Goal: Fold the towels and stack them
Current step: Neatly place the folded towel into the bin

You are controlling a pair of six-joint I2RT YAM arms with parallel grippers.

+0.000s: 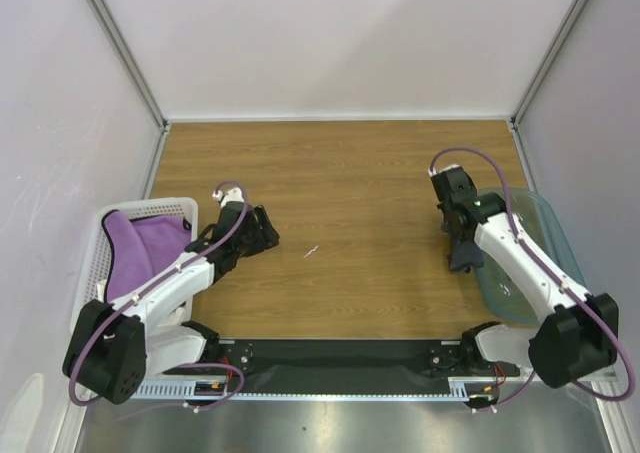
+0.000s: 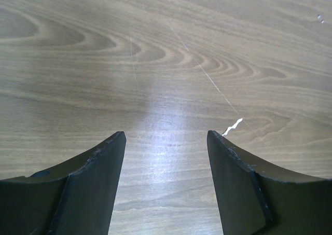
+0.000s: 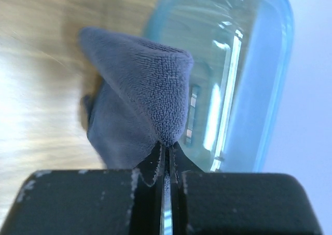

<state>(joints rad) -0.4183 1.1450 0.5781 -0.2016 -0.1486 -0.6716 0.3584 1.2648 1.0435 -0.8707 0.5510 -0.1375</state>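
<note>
Your right gripper [image 3: 165, 160] has its fingers pressed together on a fold of the dark navy towel [image 3: 140, 95]. The cloth bunches out from the fingertips in a rumpled cone, terry texture showing. It sits over the wooden table [image 1: 360, 173], just beside the near-left rim of the translucent teal bin [image 3: 259, 64]; you can't tell from these views whether the towel's far end touches the wood. Your left gripper [image 2: 166, 136] is spread wide, holding nothing, its fingers low over bare tabletop. A small white scrap [image 2: 232, 127] lies near its right fingertip. The purple towel [image 1: 150, 248] is heaped in the white perforated basket [image 1: 105, 233] at the table's left edge, beside your left arm.
</note>
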